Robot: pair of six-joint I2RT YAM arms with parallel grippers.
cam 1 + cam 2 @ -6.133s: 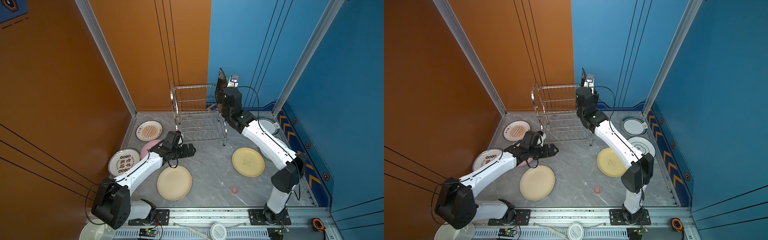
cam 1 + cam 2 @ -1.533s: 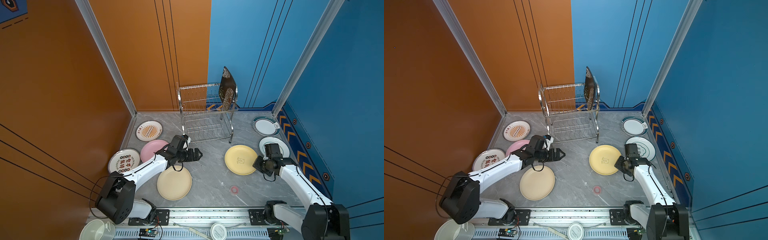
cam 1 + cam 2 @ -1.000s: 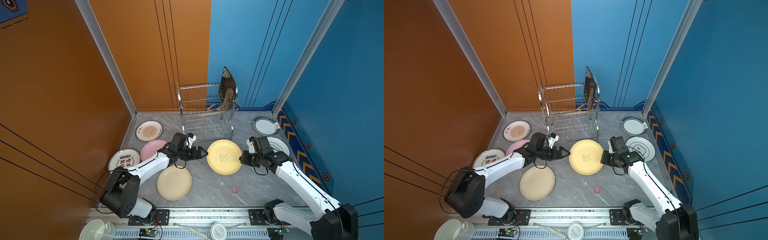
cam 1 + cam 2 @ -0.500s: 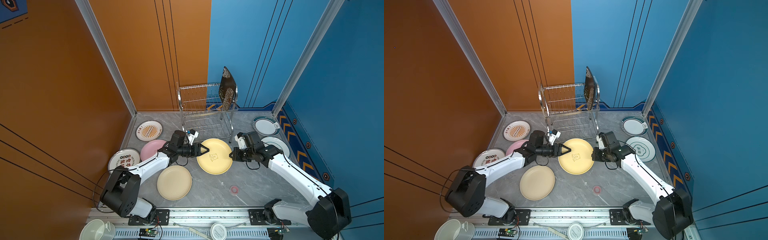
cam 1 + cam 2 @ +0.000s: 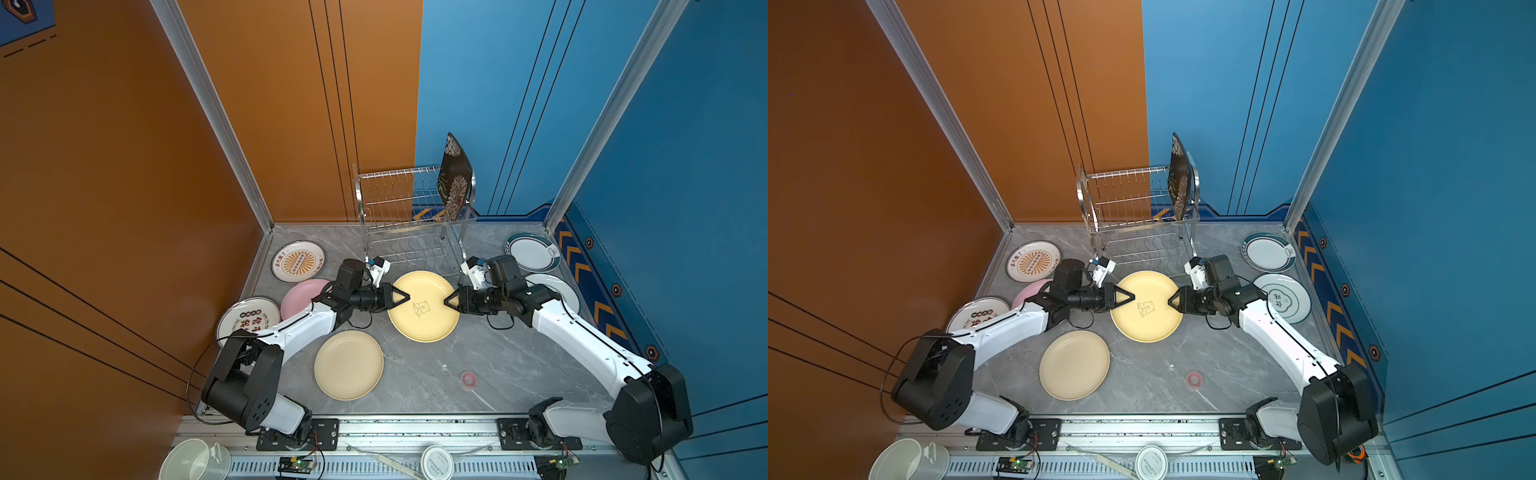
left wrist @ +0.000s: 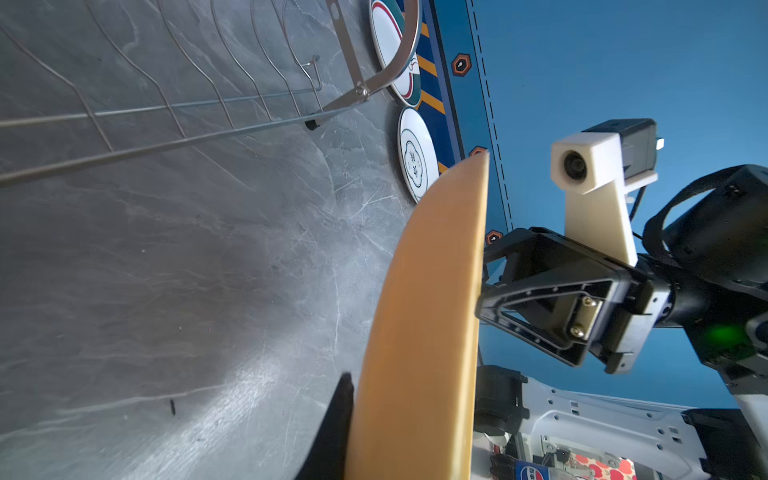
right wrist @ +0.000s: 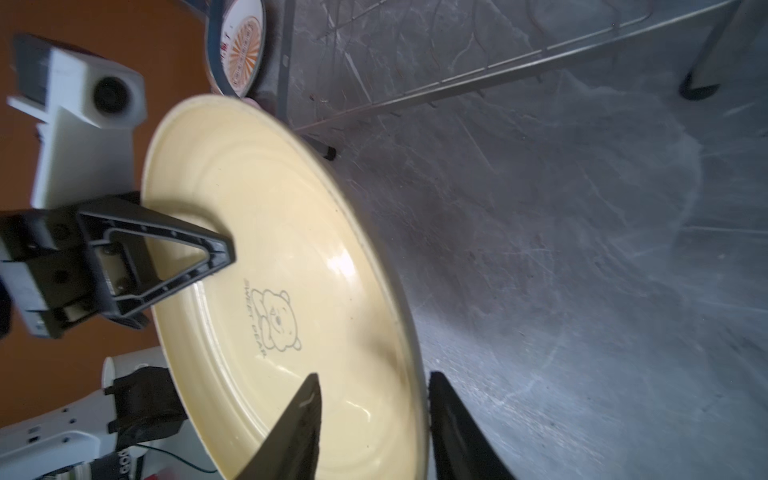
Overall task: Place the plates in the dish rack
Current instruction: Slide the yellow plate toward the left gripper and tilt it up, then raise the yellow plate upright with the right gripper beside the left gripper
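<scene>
Eight plates. The yellow bear plate [image 5: 424, 307] is held off the table [image 5: 415, 374] before the dish rack [image 5: 386, 195], its rim clamped by the left gripper [image 5: 401, 297]. The right gripper [image 5: 451, 300] straddles the opposite rim, jaws parted (a gap shows in its wrist view). One black floral plate [image 5: 453, 183] stands upright in the rack's upper tier. Six lie flat: one cream plate [image 5: 348, 365], one pink plate [image 5: 297, 295], two orange-print plates [image 5: 298, 262] [image 5: 245, 320], two teal-rimmed plates [image 5: 532, 251] [image 5: 561, 291].
</scene>
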